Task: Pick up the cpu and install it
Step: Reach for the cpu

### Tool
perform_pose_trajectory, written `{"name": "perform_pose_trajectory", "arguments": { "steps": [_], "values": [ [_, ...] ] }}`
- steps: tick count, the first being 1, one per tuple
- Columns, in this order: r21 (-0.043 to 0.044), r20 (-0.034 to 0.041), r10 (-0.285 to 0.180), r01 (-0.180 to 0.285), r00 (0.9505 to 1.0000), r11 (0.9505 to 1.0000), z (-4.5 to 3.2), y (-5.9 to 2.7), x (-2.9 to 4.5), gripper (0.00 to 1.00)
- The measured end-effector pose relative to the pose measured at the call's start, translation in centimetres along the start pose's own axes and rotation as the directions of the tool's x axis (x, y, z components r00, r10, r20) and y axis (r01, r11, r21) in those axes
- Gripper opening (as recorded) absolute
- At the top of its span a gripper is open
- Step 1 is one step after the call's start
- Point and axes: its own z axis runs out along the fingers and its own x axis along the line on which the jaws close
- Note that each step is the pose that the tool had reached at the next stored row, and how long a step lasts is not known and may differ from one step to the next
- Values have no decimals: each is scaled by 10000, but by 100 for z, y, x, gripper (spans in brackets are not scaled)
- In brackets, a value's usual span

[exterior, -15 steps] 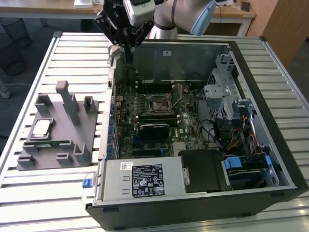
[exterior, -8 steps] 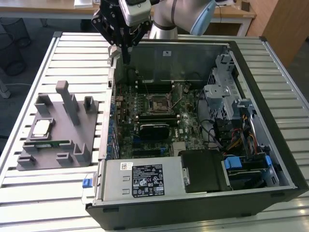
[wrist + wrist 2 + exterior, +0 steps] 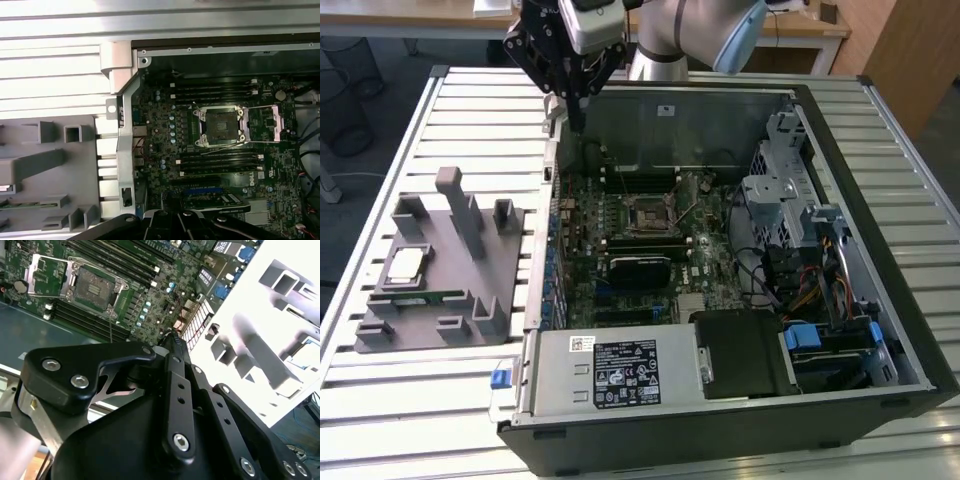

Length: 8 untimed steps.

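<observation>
Tool (image 3: 576, 118) clenched, empty, above case (image 3: 720, 95) rim; cpu (image 3: 405, 265) well apart toward exterior view's left, flat on holder (image 3: 460, 275).

Slatted metal table (image 3: 470, 110): carries an open computer case (image 3: 880, 330), which takes up the middle and reaches toward the edge at the exterior view's right. Motherboard (image 3: 620, 235) exposed inside; its square socket (image 3: 647, 214) stands uncovered and unfilled.

Grey moulded fixture (image 3: 470, 235): lies near the table edge at the exterior view's left, just beside the case. The cpu (image 3: 405, 264) rests flat in a recess of this fixture. A green memory stick (image 3: 420, 296) lies in a slot just beside it.

Arm (image 3: 690, 35): enters over the far edge. Its black gripper (image 3: 576, 122) hangs above the case's far corner nearest the fixture, fingers drawn together, carrying nothing, well apart from the cpu.
</observation>
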Motion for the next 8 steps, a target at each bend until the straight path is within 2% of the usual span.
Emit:
{"name": "perform_pose_trajectory", "arguments": {
  "steps": [8],
  "values": [
    [0,0,-1,1,10000,10000,-1,-7,94,11]
  ]
}}
